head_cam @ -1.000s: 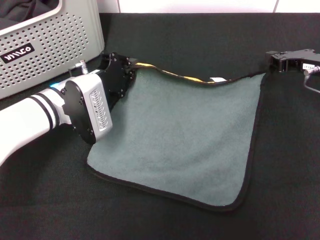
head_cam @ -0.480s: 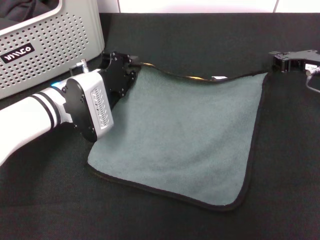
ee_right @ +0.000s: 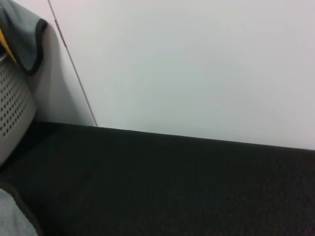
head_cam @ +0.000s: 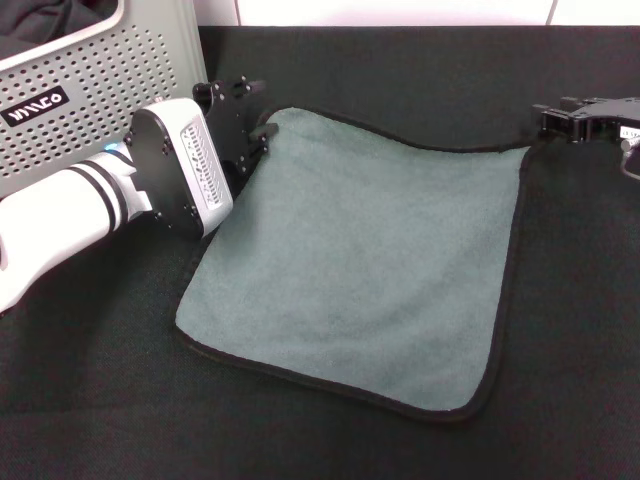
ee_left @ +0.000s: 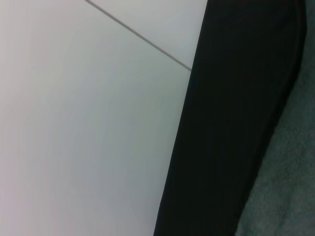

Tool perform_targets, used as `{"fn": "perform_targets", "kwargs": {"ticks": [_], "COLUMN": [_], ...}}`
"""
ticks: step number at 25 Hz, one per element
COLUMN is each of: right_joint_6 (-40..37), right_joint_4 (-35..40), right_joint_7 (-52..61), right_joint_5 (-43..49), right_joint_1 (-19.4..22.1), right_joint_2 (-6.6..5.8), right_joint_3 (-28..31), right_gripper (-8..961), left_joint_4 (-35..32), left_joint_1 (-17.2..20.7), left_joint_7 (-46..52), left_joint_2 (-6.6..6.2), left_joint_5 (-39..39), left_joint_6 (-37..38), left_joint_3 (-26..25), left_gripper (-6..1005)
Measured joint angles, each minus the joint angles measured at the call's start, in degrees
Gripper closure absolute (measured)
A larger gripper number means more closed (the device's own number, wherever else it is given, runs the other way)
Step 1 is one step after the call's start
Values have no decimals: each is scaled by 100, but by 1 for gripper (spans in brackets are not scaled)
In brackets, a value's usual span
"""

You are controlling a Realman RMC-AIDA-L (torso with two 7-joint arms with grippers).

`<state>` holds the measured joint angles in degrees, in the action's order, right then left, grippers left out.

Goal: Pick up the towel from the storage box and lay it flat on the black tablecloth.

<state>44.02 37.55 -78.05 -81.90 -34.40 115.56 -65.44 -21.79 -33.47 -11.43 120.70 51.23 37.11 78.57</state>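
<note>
Where the towel [head_cam: 365,265] lies spread on the black tablecloth [head_cam: 400,80], its grey-green face is up and its black edging runs unbroken round all four sides. It rests flat, with one corner nearest the camera in the head view and the opposite edge toward the wall. The box [head_cam: 95,85] stands at the far left on the cloth, well apart from the towel's near edges but close to its far left corner; dark fabric shows inside it, and in the right wrist view another cloth [ee_right: 22,34], grey-green with a yellow underside and black edging, hangs over its rim. The left gripper [head_cam: 252,125] sits between the box and the towel's far left corner, its black fingers spread apart and holding nothing, their tips just beside the corner's edging. Its white and silver wrist housing covers part of the cloth in front of the box. The right gripper [head_cam: 560,117] is at the towel's far right corner, just off the edging; its fingers are only slightly apart. The left wrist view shows only the white wall [ee_left: 88,128], a strip of tablecloth and a sliver of towel.
</note>
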Motion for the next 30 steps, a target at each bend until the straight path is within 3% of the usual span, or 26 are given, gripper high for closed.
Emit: {"fn": "perform_targets", "kwargs": {"ticks": [1, 6, 9, 16, 21, 25, 27, 30], "right_joint_6": [-10, 39, 226, 781, 1230, 1793, 2166, 2726], "right_joint_4": [5, 10, 12, 49, 210, 680, 1004, 1405], "right_joint_7": [0, 2, 21, 19, 9, -219, -504, -912], "right_joint_5": [-1, -2, 11, 10, -3, -11, -11, -29], "right_joint_1": [4, 4, 3, 73, 192, 416, 559, 742], "right_joint_2": [-2, -57, -109, -240, -296, -213, -114, -3], "right_joint_3": [7, 119, 280, 622, 752, 755, 757, 715], "right_gripper": [822, 608, 365, 323, 324, 325, 326, 327], "left_joint_4": [0, -69, -88, -468, -861, -1206, -1405, -1598], "left_joint_1": [-5, 45, 93, 449, 880, 1234, 1389, 1515], "left_joint_7": [24, 166, 371, 951, 1424, 2237, 2901, 3941], "left_joint_2": [-2, -15, -31, -53, -68, -86, -115, -237], "left_joint_5": [-2, -25, -26, 23, 38, 243, 504, 902], "left_joint_6": [-18, -23, 10, 208, 1041, 1657, 1973, 2496], "left_joint_3": [0, 0, 0, -1, -1, -5, -24, -43], "left_gripper": [644, 513, 468, 476, 475, 475, 476, 476]}}
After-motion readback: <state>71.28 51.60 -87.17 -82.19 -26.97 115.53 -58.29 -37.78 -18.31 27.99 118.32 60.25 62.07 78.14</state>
